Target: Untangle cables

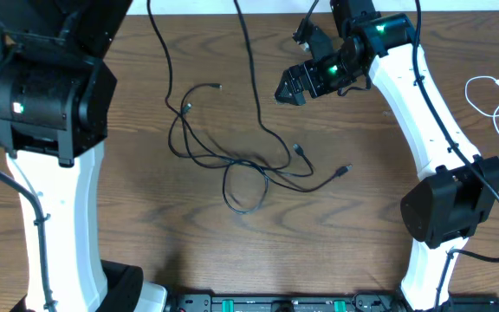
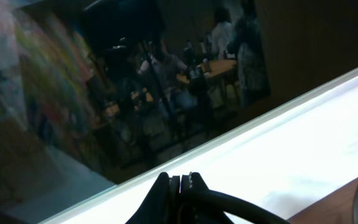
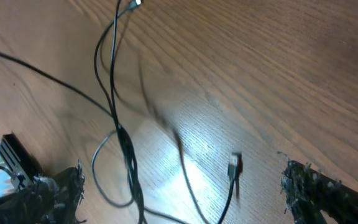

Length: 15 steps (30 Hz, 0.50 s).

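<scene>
Wooden table (image 1: pixel 145 234) under tangled black cables (image 1: pixel 267 172)

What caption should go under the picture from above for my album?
Tangled black cables lie in the middle, a white cable sits far right, and the open right gripper hovers nearby.

Left fingers (image 2: pixel 165 190) shut (tips touching) — right fingers (image 3: pixel 319 186) spread wide, angled downward.

We see a brown wood-grain desk (image 1: pixel 145 247) | glare on its surface | dark picture (image 2: pixel 166 93) beside bright white ledge (image 2: pixel 291 143)
</scene>
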Available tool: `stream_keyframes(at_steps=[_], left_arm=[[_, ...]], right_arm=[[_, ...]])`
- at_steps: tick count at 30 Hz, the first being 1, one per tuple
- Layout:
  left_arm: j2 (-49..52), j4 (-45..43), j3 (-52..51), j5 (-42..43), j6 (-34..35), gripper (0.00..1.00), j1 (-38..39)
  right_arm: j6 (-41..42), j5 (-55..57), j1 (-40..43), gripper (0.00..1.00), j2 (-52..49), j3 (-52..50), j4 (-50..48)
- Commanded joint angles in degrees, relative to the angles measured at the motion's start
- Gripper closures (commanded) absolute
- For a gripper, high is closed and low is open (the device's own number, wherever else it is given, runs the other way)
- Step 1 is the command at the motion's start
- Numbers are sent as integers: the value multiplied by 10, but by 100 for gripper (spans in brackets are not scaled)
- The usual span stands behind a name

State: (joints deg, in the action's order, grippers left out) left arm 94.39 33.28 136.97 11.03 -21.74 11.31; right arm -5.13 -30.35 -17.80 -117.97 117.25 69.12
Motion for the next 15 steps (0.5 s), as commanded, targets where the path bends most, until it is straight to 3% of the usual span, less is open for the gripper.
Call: stream_keyframes(at_steps=[1,9,15], left_arm=[[-1,5,10,-12,-5,92,-24],[25,9,9,-12,19,93,-58],[78,-9,9,-12,43,92,-58]], right_arm=[[-10,-7,7,1,30,13,-4],[-23,1,4,1,116,22,-9],[-23,5,-4,1,143,22,39]])
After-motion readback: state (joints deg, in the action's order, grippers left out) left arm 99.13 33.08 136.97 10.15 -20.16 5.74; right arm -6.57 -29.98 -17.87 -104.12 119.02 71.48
